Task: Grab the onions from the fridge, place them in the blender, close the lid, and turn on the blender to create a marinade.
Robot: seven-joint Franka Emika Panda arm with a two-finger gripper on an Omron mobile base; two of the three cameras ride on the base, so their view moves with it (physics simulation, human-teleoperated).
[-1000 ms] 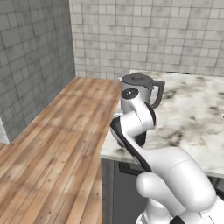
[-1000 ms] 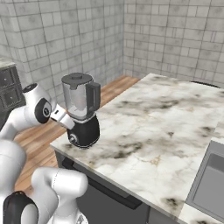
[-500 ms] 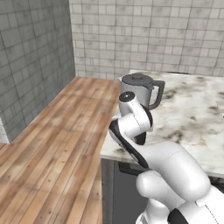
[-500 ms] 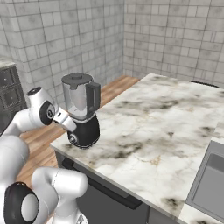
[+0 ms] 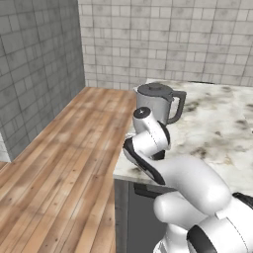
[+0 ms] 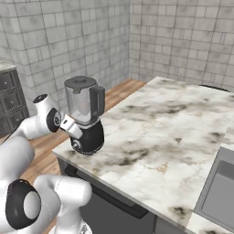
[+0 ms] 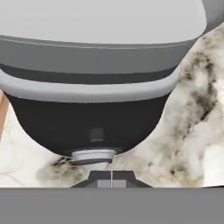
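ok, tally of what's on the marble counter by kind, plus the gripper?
Blender: 1
Lid, on the blender jar: 1
Sink, set into the counter: 1
Gripper, shut at the blender's knob: 1
Total: 4

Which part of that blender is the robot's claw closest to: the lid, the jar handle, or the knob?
The knob low on the black base: the shut gripper sits right at it. The lid and jar handle are higher up, away from the gripper.

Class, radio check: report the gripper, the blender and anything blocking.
Gripper shut, tips at round silver-rimmed knob. Clear-jar, black-base blender on marble counter, dark lid on. Nothing blocking.
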